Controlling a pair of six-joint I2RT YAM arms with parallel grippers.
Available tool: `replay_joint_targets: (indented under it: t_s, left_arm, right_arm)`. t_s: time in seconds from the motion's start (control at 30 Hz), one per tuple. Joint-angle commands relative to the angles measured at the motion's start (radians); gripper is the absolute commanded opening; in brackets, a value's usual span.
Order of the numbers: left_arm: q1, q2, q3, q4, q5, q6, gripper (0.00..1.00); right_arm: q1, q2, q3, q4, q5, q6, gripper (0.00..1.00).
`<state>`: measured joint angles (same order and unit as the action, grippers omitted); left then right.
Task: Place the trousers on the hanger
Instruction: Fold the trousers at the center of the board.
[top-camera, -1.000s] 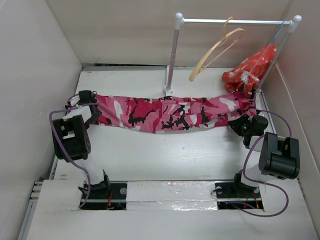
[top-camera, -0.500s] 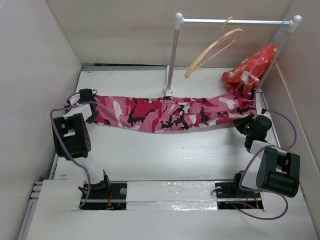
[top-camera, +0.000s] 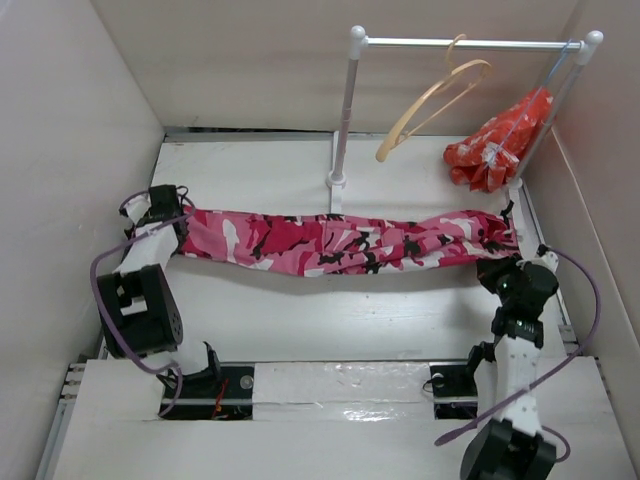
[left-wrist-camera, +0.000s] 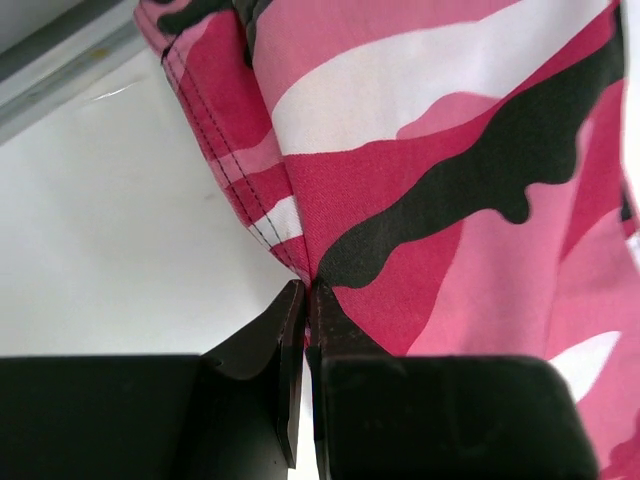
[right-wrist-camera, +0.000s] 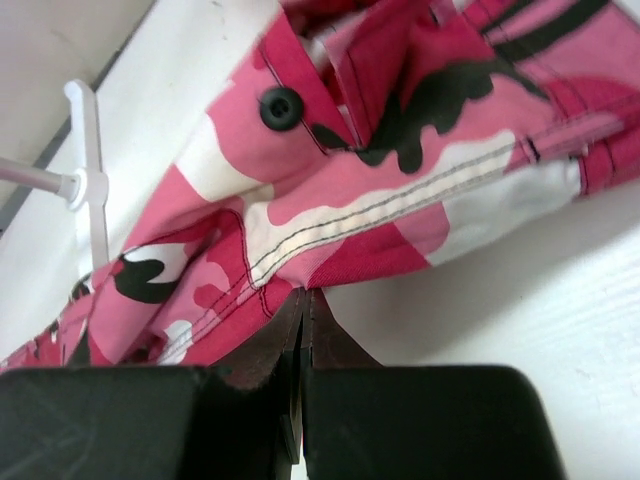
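Your left gripper (top-camera: 172, 218) and right gripper (top-camera: 503, 262) each have jaws clamped on an end of the trousers (top-camera: 340, 243), which you've just pulled taut and nearer you across the table (top-camera: 300, 320), still well short of the hanger (top-camera: 432, 97) hanging behind.

**Pink camouflage on white**

The trousers (top-camera: 340, 243) are pink, red, white and black camouflage, with a black button (right-wrist-camera: 281, 108) just beyond the black right gripper (right-wrist-camera: 303, 296). The hanger (top-camera: 432, 95) is light tan, the bunched cloth (top-camera: 497, 140) orange-red with white print, and the table (top-camera: 300, 320) white.
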<state>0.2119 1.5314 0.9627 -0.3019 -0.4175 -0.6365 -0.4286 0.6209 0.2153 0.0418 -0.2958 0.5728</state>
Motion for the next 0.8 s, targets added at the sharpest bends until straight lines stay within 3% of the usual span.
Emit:
replay_joint_targets:
  t_s: [0.0,0.07,0.17,0.2,0.23,0.3,0.33,0.37,0.43,0.53,0.67,0.77]
  left_arm:
    - [0.037,-0.158,-0.060,-0.026,-0.132,0.027,0.00]
    - [0.037,-0.233,-0.111,-0.026,-0.124,0.031,0.00]
    - [0.037,-0.283,-0.137,-0.048,-0.119,0.017,0.00]
    - [0.037,-0.293,-0.134,-0.065,-0.116,0.012,0.03]
    - [0.037,-0.301,-0.136,-0.066,-0.110,0.005,0.12]
    - [0.037,-0.321,-0.143,-0.054,-0.101,-0.002,0.35]
    - [0.037,-0.348,-0.151,-0.036,-0.095,-0.003,0.51]
    - [0.037,-0.361,-0.151,-0.028,-0.084,-0.005,0.54]
    - [0.020,-0.396,-0.145,0.001,-0.050,0.004,0.56]
    - [-0.045,-0.433,-0.128,0.032,-0.023,0.023,0.52]
    - [-0.095,-0.497,-0.143,0.078,0.065,0.047,0.40]
    - [-0.219,-0.551,-0.150,0.124,0.083,0.040,0.33]
  right_arm:
    - [-0.035,-0.198,0.033,-0.225,0.086,-0.045,0.00]
    - [-0.035,-0.339,0.058,-0.363,0.098,-0.051,0.00]
    - [-0.035,-0.365,0.088,-0.427,0.090,-0.079,0.01]
    - [-0.035,-0.354,0.085,-0.427,0.109,-0.094,0.05]
    - [-0.035,-0.343,0.087,-0.431,0.125,-0.100,0.31]
    - [-0.044,-0.294,0.082,-0.404,0.165,-0.123,0.65]
    - [-0.044,-0.276,0.090,-0.405,0.196,-0.120,0.88]
    - [-0.044,-0.253,0.098,-0.393,0.226,-0.126,0.95]
    - [-0.064,-0.195,0.102,-0.372,0.245,-0.137,1.00]
    - [-0.087,-0.133,0.067,-0.283,0.207,-0.116,1.00]
    - [-0.125,-0.020,0.013,-0.128,0.152,-0.096,1.00]
    - [-0.159,0.098,-0.005,0.013,0.093,-0.088,1.00]
